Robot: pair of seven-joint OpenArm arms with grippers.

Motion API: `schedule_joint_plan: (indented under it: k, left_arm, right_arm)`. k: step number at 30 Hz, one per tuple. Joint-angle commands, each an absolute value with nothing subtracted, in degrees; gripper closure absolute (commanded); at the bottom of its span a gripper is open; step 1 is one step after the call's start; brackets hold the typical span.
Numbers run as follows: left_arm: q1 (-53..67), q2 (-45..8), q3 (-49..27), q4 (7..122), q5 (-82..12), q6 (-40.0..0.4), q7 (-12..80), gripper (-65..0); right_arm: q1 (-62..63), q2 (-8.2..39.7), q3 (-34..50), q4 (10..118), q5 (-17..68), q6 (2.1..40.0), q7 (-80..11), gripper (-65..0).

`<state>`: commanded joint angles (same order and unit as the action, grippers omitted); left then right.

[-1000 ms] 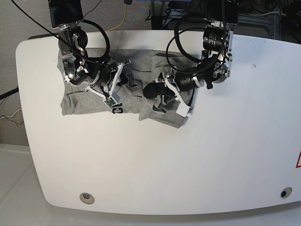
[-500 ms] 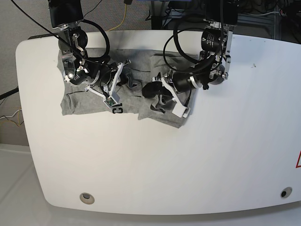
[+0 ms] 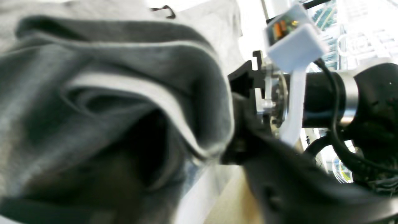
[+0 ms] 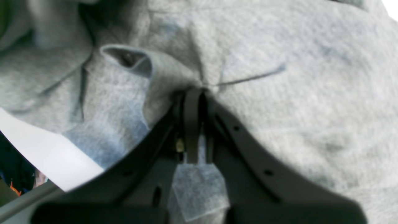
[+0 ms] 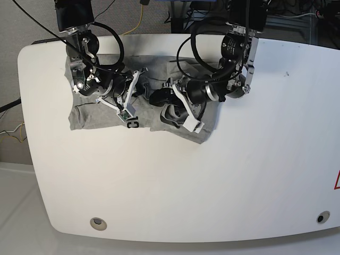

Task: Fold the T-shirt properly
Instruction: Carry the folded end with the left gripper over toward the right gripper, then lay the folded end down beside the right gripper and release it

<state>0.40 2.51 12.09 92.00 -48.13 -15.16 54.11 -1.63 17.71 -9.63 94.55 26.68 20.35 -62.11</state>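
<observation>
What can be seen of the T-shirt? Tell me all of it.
The T-shirt is heather-grey, soft knit, lying crumpled across the table's far side. Black letters show at its near edge. The right gripper is shut on a pinch of cloth; the left gripper lifts a bunched fold at its middle.

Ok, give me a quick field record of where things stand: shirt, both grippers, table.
shirt: T-shirt, grey, crumpled at the table's far side, not folded
print: black lettering showing at the near edge
left gripper: shut on a bunched fold of the shirt, fabric lifted in the left wrist view
right gripper: shut on a pinch of cloth, creases radiating from it
table: white, near half bare
</observation>
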Motion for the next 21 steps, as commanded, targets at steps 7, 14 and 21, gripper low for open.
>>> schedule_joint_plan:
  k: [7,14,21]
  left_arm:
    - [0.22,2.42,12.26,92.97,-48.13,-15.34,54.11,-31.8]
    - [0.13,1.45,12.35,97.54,-48.22,-15.34,54.37,-31.9]
    - [0.04,-0.66,12.0,100.26,-48.4,-15.34,54.55,-31.9]
  right_arm:
    - [-1.63,17.71,-9.63,94.55,26.59,20.35,-62.11,-2.5]
    - [-1.63,17.71,-9.63,94.55,26.59,20.35,-62.11,-2.5]
    - [-1.63,17.71,-9.63,94.55,26.42,20.35,-62.11,-2.5]
